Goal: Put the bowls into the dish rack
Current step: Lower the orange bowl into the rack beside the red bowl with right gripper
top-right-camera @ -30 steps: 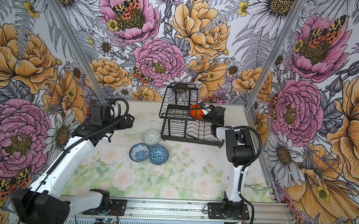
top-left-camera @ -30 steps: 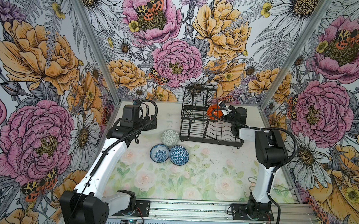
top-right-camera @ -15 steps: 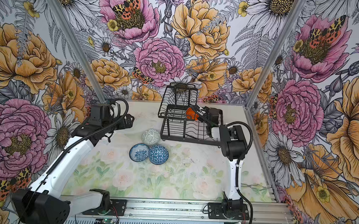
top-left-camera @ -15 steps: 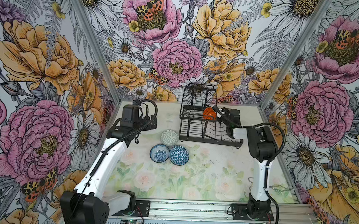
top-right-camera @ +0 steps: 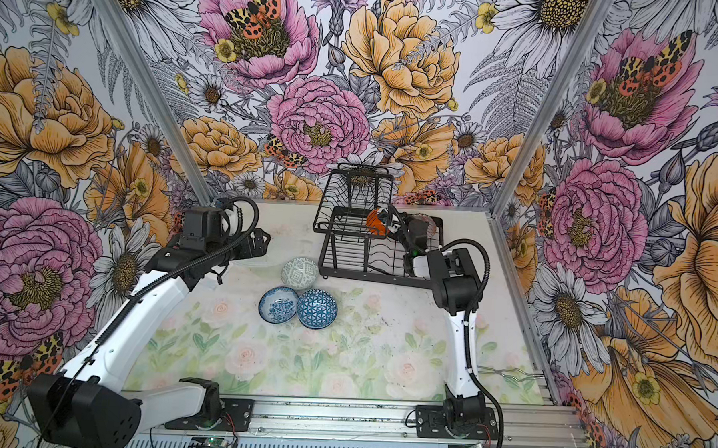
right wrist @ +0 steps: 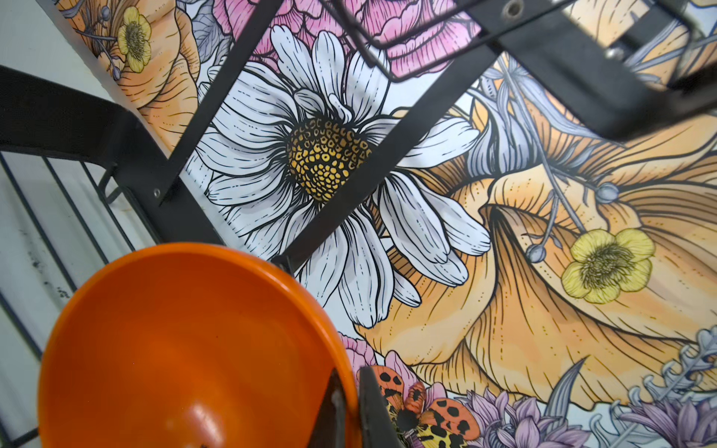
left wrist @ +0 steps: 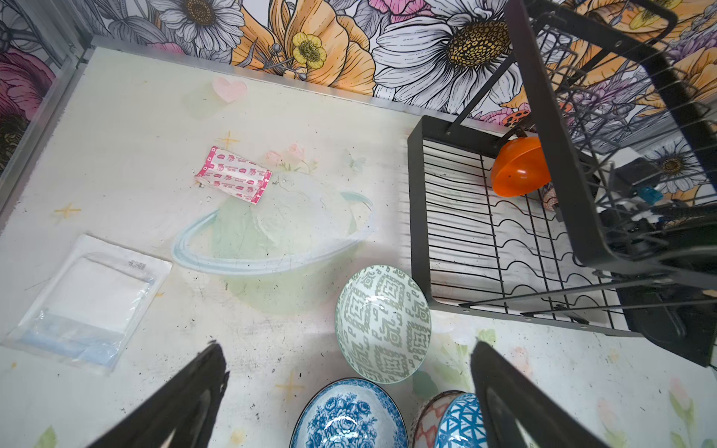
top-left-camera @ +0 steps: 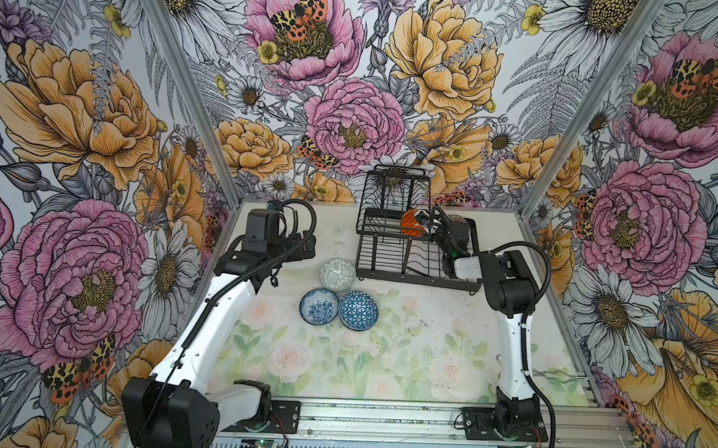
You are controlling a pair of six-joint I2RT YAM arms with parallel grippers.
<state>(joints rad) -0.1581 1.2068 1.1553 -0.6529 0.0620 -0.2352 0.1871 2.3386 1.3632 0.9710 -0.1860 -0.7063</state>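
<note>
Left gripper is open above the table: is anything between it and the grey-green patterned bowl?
Nothing visible does. The grey-green bowl lies uncovered on the table beside the open left gripper. The dish rack's corner, the blue floral bowl and the blue geometric bowl crowd its other sides, not the path.

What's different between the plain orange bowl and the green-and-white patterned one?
The orange bowl is plain and glossy; the green-patterned bowl has a grey-green print on white. The right gripper pinches the orange bowl's rim, holding it tipped over the lower tray of the dish rack; the green-patterned bowl lies on the table beside the rack, free of any gripper. Both are small and round.
</note>
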